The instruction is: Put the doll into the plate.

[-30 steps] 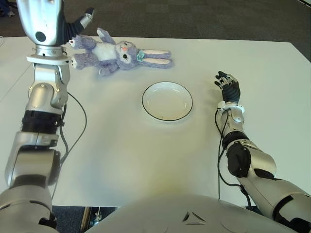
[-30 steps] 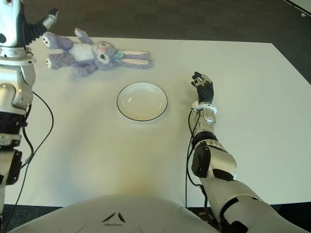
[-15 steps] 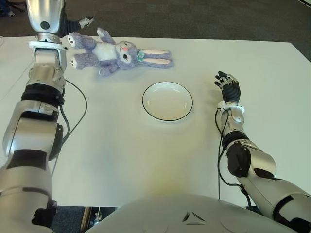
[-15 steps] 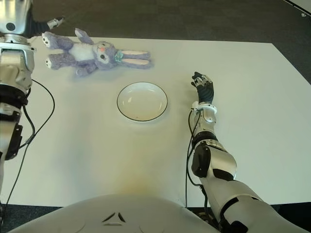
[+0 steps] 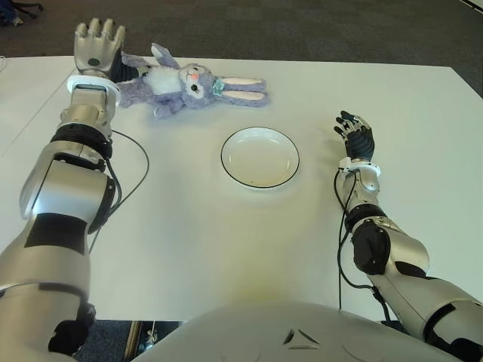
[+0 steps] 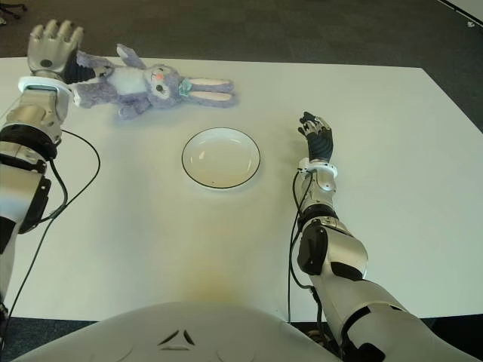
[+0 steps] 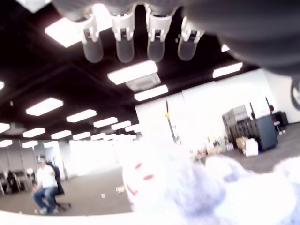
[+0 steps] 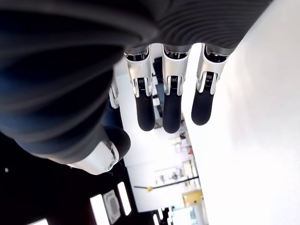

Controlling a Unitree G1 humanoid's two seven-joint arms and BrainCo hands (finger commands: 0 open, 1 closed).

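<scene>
the left arm reaches straight out along the left side of the white tabletop (image 5: 189, 241), and the left hand (image 5: 95, 47) sits at its far left corner, palm side turned away from the head camera, knuckles up. its fingers (image 7: 123, 40) are extended side by side and hold nothing; in the left wrist view they hang loosely above the doll's pale, blurred body, with a gap between fingertips and plush. in the eye views the hand shows right at the doll's feet end, overlapping one purple leg, though whether it touches cannot be told.

the doll (image 5: 183, 81), a purple and white rabbit, lies flat on the far part of the tabletop, legs toward the left hand, long ears pointing right. it is outside the plate (image 5: 259, 157), which stands empty near the middle of the tabletop, nearer the robot than the doll and apart from it.

the right hand (image 5: 356, 137) shows to the right of the plate, forearm lying along the tabletop, dark fingers (image 8: 171, 105) relaxed, slightly bent, holding nothing.
</scene>
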